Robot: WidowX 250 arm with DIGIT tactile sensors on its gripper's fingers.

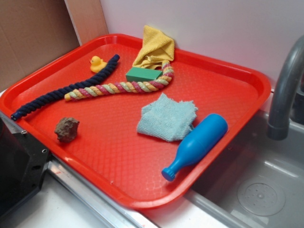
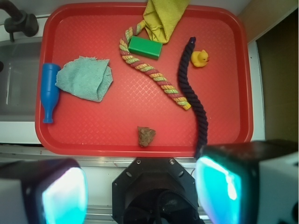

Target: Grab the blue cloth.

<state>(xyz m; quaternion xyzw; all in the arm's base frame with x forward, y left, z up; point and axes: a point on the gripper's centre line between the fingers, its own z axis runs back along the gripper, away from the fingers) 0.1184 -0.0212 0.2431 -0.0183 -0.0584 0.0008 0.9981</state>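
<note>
While the gripper (image 2: 140, 191) hangs high above the near edge of the red tray (image 2: 117, 135), its two fingers (image 2: 63, 193) stand wide apart and hold nothing. The blue cloth (image 2: 85, 78) lies rumpled on the tray's left part in the wrist view, well apart from the fingers, touching the blue bottle toy (image 2: 49, 91) beside it.

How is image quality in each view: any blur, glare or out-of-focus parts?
Exterior view: evenly lit, soft shadows, the pale blue-green terry cloth sharp on the red plastic tray. Wrist view: tray in focus, the claw fingers close, blurred, glowing cyan.
</note>
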